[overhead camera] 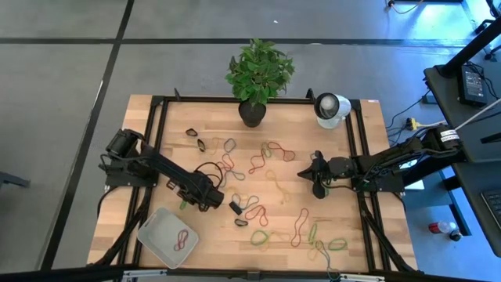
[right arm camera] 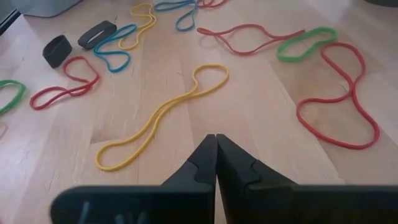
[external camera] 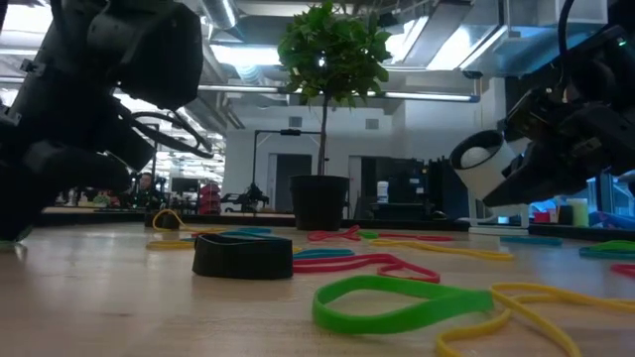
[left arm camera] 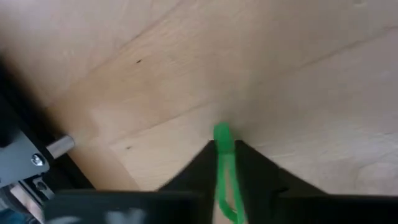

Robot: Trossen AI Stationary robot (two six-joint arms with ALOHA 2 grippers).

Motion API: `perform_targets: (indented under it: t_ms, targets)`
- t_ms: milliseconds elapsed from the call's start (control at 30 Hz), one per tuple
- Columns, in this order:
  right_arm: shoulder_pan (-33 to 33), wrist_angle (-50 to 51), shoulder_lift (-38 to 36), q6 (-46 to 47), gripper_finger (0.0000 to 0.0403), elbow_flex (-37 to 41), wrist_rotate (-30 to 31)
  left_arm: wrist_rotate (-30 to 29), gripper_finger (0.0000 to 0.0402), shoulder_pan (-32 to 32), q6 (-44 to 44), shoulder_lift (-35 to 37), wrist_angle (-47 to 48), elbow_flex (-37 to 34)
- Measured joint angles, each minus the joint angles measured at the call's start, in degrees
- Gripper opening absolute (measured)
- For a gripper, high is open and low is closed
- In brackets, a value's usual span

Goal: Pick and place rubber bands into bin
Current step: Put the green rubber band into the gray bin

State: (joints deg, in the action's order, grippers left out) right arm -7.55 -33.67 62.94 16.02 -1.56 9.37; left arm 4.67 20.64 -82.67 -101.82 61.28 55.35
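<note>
Covering the pale wooden table (overhead camera: pixel 180 125) are scattered rubber bands (overhead camera: pixel 270 153), with a potted plant (overhead camera: pixel 257 74) at its far edge and the bin (overhead camera: pixel 156 235) near the left front corner holding one red band (overhead camera: pixel 184 239). Left gripper (left arm camera: pixel 224 152), beside the bin, pinches a green band (left arm camera: pixel 222 140) between pressed-together fingers; right gripper (right arm camera: pixel 216 140) hangs over mid-table, fingers closed on nothing.

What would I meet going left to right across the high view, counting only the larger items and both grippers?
Bin → left gripper, shut on a green rubber band → plant pot → right gripper → white round device.
</note>
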Motion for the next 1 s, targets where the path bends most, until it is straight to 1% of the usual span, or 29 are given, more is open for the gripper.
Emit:
perform_targets:
  t_ms: [33,133,233,433,533,667,733,800,900,1000]
  targets:
    - [0.0,-0.04,0.0,-0.03,0.0012,0.0,0.0,0.01,0.0013,0.0,0.29,0.0,0.02,0.0]
    - [0.0,-1.02,0.0,-1.27,0.0012,0.0,0.02,0.22,0.0005,-0.07,1.61,-0.02,0.91,0.94]
    - [0.0,-1.93,0.0,-2.15,0.0012,0.0,0.02,0.39,0.0003,-0.07,4.34,-0.02,4.27,4.38]
    - [0.0,-2.49,0.0,-3.03,0.0012,0.0,0.02,-3.24,0.0003,-0.07,8.3,-0.02,21.11,15.86]
    - [0.0,-2.48,0.0,-3.03,0.0012,0.0,0.02,-3.67,0.0003,0.03,10.01,-0.01,28.95,22.73]
    - [0.0,-2.49,-0.02,-3.1,0.0012,0.0,0.02,-3.25,0.0002,1.37,12.14,2.11,27.45,29.03]
    - [0.0,-2.55,-0.02,-3.22,0.0012,0.0,0.02,-2.54,0.0002,2.41,9.4,2.32,28.76,32.06]
    - [0.02,-2.96,-0.02,-4.0,0.0012,0.0,0.04,-1.94,0.0002,4.25,6.27,2.75,27.97,33.25]
    - [0.02,-2.99,-0.24,-4.67,0.0012,0.0,0.04,-1.11,0.0002,8.29,0.48,3.37,26.91,33.58]
    - [0.07,-2.99,-0.24,-4.88,0.0012,0.0,0.11,0.89,0.0002,12.97,-8.13,3.3,24.7,32.04]
